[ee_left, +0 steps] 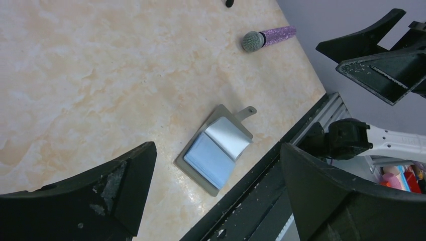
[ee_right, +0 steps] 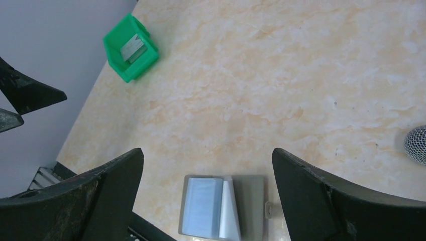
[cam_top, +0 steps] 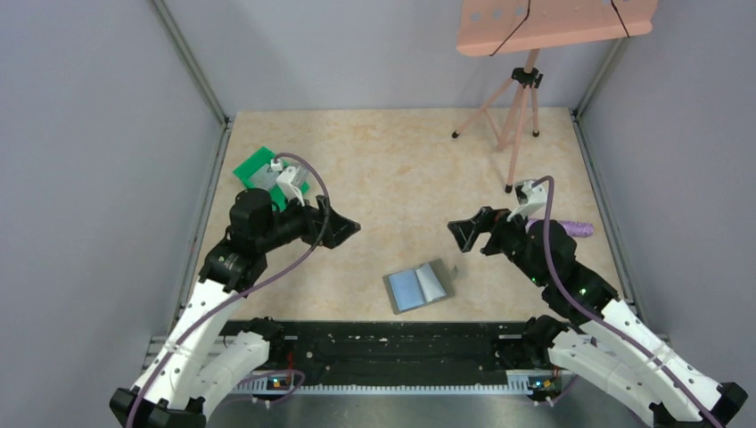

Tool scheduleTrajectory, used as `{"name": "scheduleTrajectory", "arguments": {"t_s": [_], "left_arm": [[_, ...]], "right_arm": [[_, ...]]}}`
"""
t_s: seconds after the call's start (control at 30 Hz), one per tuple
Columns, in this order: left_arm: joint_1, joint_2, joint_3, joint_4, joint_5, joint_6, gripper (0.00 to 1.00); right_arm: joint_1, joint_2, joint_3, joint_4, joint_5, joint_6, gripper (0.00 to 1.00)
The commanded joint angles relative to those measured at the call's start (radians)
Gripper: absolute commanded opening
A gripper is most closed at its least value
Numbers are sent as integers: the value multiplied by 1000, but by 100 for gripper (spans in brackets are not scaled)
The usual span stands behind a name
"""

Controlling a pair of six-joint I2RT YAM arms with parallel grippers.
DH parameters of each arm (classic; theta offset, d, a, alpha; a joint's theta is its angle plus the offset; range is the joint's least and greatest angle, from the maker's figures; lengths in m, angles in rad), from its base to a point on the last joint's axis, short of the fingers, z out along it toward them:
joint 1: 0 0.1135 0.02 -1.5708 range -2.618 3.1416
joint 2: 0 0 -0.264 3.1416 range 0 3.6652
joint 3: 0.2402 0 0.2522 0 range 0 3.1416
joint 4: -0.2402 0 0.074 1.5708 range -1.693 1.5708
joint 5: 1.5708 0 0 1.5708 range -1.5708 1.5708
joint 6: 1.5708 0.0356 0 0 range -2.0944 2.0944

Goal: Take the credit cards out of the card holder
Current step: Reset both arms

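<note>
While the card holder point(cam_top: 418, 287) lies open on the table point(cam_top: 401, 178) near its front edge, one grey card point(ee_right: 133, 48) sits in the green bin point(ee_right: 138, 69), the left gripper point(cam_top: 346, 230) and right gripper point(cam_top: 460, 234) hang spread and empty, and whether more cards are inside is unclear

The beige marbled counter point(cam_top: 392, 169) carries the card holder point(cam_top: 418, 286) lying open near its front edge, a green bin point(cam_top: 252, 166) at left, a purple microphone point(cam_top: 575, 228) at right and a tripod point(cam_top: 517, 116) at the back.
</note>
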Motion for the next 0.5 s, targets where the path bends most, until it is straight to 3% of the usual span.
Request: {"name": "scheduleTrajectory", "arguments": {"t_s": [0.0,0.47], "left_arm": [[-3,-51,-10,-7,-23,36,99],[-4,-107,-14,-74,-84,71,99]], "right_arm": [[-5,3,18,68,-12,36,99],[-6,8,5,55,-23,61,99]]}}
